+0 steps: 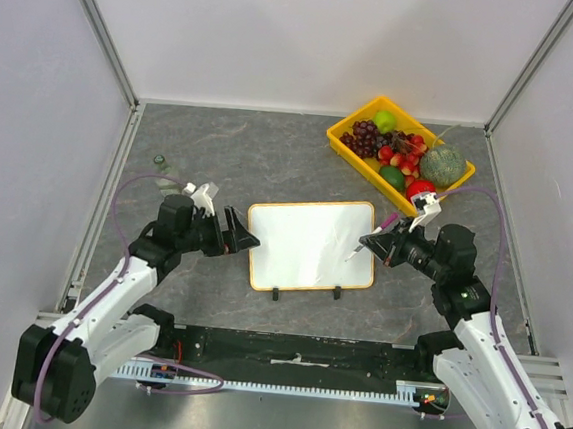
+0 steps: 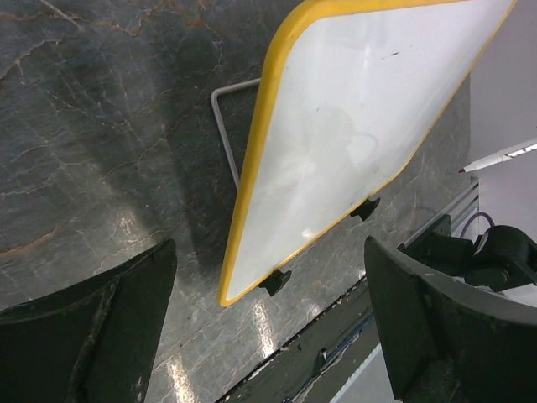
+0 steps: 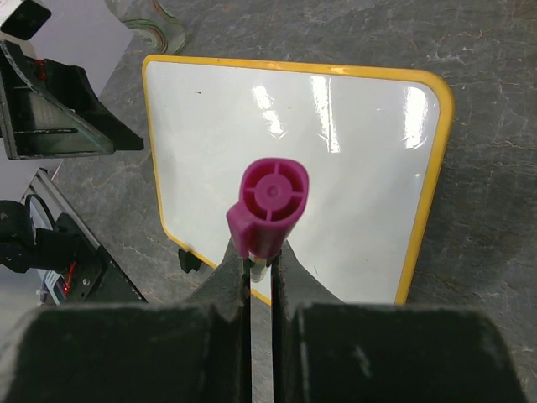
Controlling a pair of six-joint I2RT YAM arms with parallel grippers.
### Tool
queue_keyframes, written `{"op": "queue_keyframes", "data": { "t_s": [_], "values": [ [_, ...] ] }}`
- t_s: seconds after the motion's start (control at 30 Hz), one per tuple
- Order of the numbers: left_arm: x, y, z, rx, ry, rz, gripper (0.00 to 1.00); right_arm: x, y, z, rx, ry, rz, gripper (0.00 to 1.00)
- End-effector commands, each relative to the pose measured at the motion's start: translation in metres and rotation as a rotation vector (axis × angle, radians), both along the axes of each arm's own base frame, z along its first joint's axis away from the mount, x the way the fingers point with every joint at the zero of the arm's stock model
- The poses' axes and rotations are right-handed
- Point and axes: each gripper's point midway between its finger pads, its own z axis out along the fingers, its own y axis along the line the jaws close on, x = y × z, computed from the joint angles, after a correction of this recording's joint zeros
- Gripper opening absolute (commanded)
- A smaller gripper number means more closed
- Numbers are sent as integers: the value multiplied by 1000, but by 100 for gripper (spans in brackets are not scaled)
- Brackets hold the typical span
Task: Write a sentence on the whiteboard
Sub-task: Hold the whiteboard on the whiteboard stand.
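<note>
A small rectangular glossy white whiteboard (image 1: 309, 245) with rounded corners and a thin yellow-tan frame lay at the centre of the dark grey marble-patterned tabletop (image 1: 222, 149), between the 2 arms. Its 2 little black feet (image 1: 275, 294) sat along its 6 o'clock edge. Its face showed plain gloss and glare, with 1 tiny dark speck in the wrist views. In the left wrist view, a thin wire loop (image 2: 222, 126) showed beside the board's frame.

The left gripper (image 1: 243, 233) sat at 9 o'clock of the board, just beside its edge and not touching it. Its 2 black fingers (image 2: 92, 336) were spread wide apart and released, grasping nothing.

The right gripper (image 1: 372, 244) sat at 3 o'clock of the board, over its right edge. Its fingers (image 3: 218, 336) were clenched on a slim white marker (image 1: 354, 251) with a magenta end (image 3: 270, 206). The tip pointed toward 8 o'clock over the board's right part. I could not tell whether the tip touched the surface.

At 1 o'clock from the board, a small gap away from it near the far right corner, stood a yellow rectangular plastic tray (image 1: 353, 116). It held mixed fruit: dark grapes (image 1: 364, 136), a green apple (image 1: 385, 120) and red and green pieces.
</note>
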Motion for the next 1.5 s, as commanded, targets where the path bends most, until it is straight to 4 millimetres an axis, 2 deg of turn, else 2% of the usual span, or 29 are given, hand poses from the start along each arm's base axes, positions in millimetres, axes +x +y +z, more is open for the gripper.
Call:
{"op": "queue_keyframes", "data": {
  "t_s": [0.0, 0.13, 0.17, 0.43, 0.77, 0.87, 0.93, 1.1, 1.2, 1.47],
  "values": [
    [9, -11, 8, -87, -51, -25, 96, 2, 3, 14, -4, -65, 31, 0],
    [10, -15, -1, -97, -53, -42, 96, 4, 3, 15, -8, -68, 29, 0],
    [14, -17, 3, -109, -84, -52, 96, 4, 3, 15, -8, -66, 32, 0],
    [21, -25, -4, -113, -129, -126, 93, 4, 7, 19, 7, -69, 58, 0],
    [20, -38, -9, -175, -148, -214, 84, 2, 27, 24, 30, -67, 115, 0],
    [18, -40, -10, -184, -163, -235, 78, -1, 40, 26, 40, -75, 142, 0],
    [16, -43, -11, -195, -160, -262, 69, -4, 51, 28, 49, -82, 165, 0],
    [10, -47, -19, -217, -139, -306, 53, -9, 71, 29, 77, -78, 207, 0],
    [5, -48, -26, -224, -132, -330, 43, -9, 78, 29, 81, -77, 222, 0],
    [-7, -42, -42, -187, -127, -341, 30, -10, 85, 31, 81, -83, 228, 0]
  ]
}}
